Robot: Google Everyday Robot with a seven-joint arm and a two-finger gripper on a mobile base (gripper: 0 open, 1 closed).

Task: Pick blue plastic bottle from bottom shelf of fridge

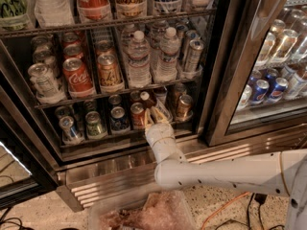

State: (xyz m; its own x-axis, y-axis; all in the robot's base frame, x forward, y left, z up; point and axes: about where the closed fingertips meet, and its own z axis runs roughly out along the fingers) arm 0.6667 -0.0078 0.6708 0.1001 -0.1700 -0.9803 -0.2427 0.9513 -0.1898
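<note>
The blue plastic bottle (147,101), slim with a white cap and dark body, stands on the bottom shelf (96,139) of the fridge (218,80), between a red can (137,115) and a bronze can (183,105). My gripper (156,115) reaches into the bottom shelf from below. It is partly closed, with one pale finger (148,119) on each side of the bottle's lower body. The bottle's base is hidden behind the gripper. My white arm (230,171) comes in from the right.
Several cans (91,123) fill the left of the bottom shelf. Clear water bottles (139,56) and cans stand on the rack above. A glass-door cooler with blue cans (271,87) is at the right. A clear plastic bin (144,212) and an orange cable (223,210) lie on the floor.
</note>
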